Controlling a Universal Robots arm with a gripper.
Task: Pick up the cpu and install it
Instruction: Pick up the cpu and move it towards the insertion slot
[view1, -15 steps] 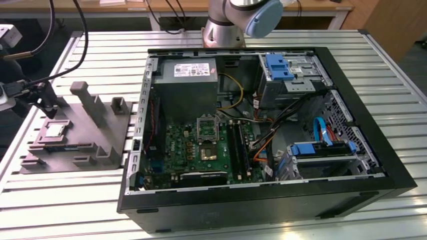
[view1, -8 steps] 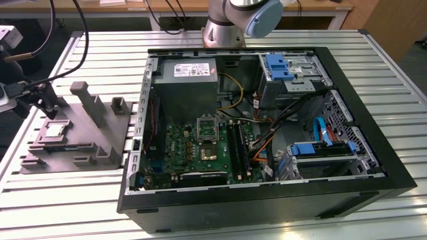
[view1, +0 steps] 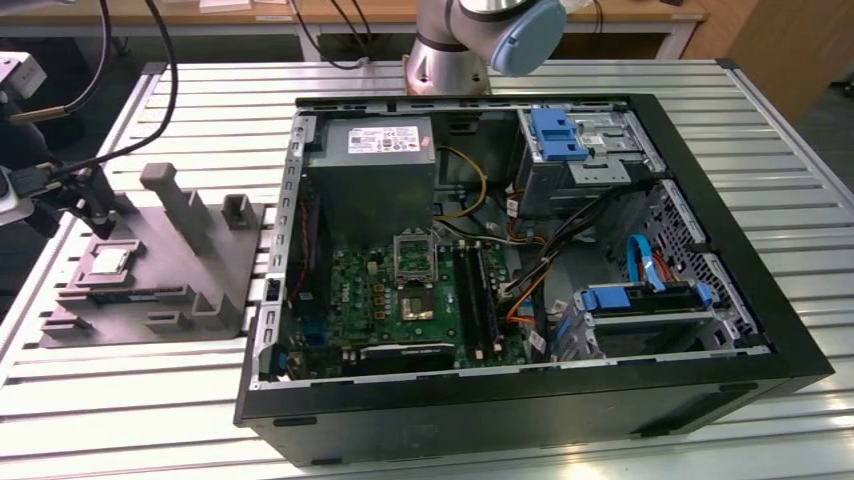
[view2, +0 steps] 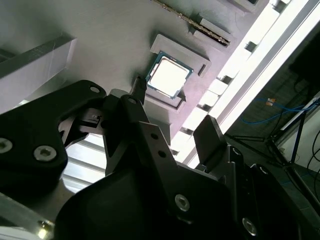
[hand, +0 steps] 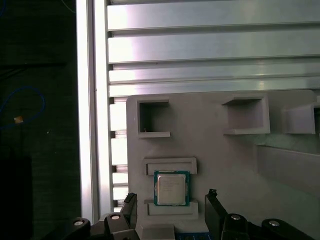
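Observation:
The cpu (view1: 107, 263) (view2: 169, 76) (hand: 171, 188), a small flat square chip with a pale silvery top, lies in a shallow recess of the grey moulded tray (view1: 160, 300) (hand: 210, 150) at the exterior view's left. My gripper (view1: 99, 224) (view2: 172, 111) (hand: 171, 204) hovers just above it and is open. Both wrist views show one dark finger (hand: 129, 206) on one side of the chip and the other finger (hand: 212, 201) on the opposite side, both clear of it and holding nothing.
An open black computer case (view1: 747, 300) fills the middle and right of the slatted aluminium table (view1: 801, 150), with a green motherboard (view1: 387, 300), a grey power supply (view1: 380, 165) and loose cables inside. Upright posts (view1: 180, 205) rise from the tray. The table edge (hand: 90, 125) runs close beside the tray.

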